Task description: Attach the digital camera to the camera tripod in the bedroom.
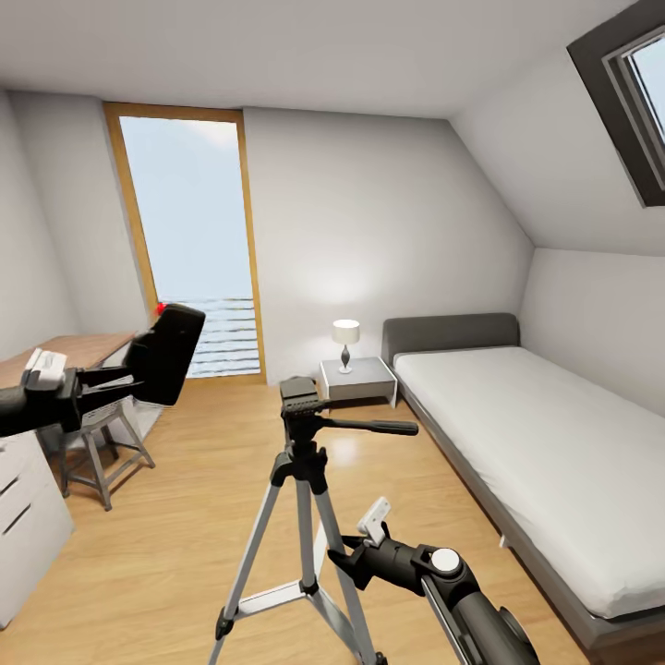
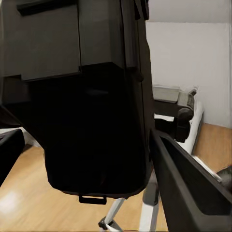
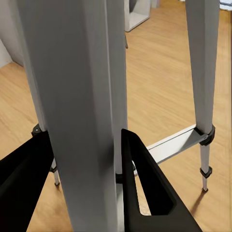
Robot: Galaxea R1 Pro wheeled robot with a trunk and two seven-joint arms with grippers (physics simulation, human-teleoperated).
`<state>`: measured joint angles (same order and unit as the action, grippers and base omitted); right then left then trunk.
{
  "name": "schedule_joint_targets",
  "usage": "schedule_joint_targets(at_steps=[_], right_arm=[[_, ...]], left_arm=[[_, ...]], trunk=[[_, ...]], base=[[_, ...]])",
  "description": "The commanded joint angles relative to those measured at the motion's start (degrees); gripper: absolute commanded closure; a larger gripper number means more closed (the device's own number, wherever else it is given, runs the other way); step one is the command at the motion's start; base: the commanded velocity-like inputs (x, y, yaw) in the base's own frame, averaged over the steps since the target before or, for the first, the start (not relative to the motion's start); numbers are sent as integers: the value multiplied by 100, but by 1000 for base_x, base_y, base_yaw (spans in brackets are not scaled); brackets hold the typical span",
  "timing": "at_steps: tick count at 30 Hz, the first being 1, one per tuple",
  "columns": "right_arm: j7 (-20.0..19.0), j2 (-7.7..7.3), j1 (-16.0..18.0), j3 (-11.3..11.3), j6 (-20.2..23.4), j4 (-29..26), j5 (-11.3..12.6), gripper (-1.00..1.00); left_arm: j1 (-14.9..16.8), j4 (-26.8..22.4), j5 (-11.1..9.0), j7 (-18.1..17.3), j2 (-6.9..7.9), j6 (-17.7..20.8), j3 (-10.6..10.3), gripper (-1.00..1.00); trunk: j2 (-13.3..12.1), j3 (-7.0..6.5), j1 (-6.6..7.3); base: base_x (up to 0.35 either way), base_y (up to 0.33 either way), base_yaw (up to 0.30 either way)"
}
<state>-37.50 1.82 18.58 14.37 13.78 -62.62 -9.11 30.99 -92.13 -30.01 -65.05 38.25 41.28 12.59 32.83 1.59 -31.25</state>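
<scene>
My left gripper (image 1: 129, 377) is shut on the digital camera (image 1: 169, 353), a black body held in the air to the left of and slightly above the tripod head. In the left wrist view the camera (image 2: 77, 96) sits between both fingers (image 2: 188, 183). The camera tripod (image 1: 300, 466) stands mid-floor on silver-grey legs, its black head (image 1: 299, 397) bare and the pan handle (image 1: 369, 427) pointing right. My right gripper (image 1: 340, 557) is shut on one tripod leg (image 3: 82, 111), low down, with a finger (image 3: 145, 188) pressed on each side.
A grey-framed white bed (image 1: 517, 425) runs along the right. A white nightstand (image 1: 358, 379) with a lamp (image 1: 345, 340) stands at the back wall. At left are a wood-topped desk (image 1: 83, 349), a grey stool (image 1: 102, 448) and white drawers (image 1: 23, 517). A tall window (image 1: 194, 249) is behind.
</scene>
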Motion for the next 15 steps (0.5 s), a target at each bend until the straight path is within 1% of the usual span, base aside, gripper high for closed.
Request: schedule_joint_targets(at_steps=[1,6,7,10,12,13,15], right_arm=[[9,1,5,-9,3,-4,-146,100],[54,-4,5,-5,-5,-4,-137,100],[8,28,37,14,-9,-42,-25,100],[7,28,42,14,-42,-75,1,100],[7,28,42,14,-42,-75,-70,100],[7,28,42,14,-42,-75,-43,100],[7,28,42,14,-42,-75,-64,100]], left_arm=[[121,2,21,-63,43,84,-86,100],[615,0,222,-294,301,267,-588,100],[579,33,182,-243,331,244,-559,100],[482,133,119,-236,408,193,-491,100],[416,140,119,-236,408,193,-491,100],[383,140,119,-236,408,193,-491,100],[331,140,119,-236,408,193,-491,100]], trunk=[[11,13,-3],[11,13,-3],[11,12,-3],[11,12,-3],[11,12,-3],[11,12,-3],[11,12,-3]], base=[[0,0,0],[0,0,0],[0,0,0],[0,0,0],[0,0,0],[0,0,0],[0,0,0]])
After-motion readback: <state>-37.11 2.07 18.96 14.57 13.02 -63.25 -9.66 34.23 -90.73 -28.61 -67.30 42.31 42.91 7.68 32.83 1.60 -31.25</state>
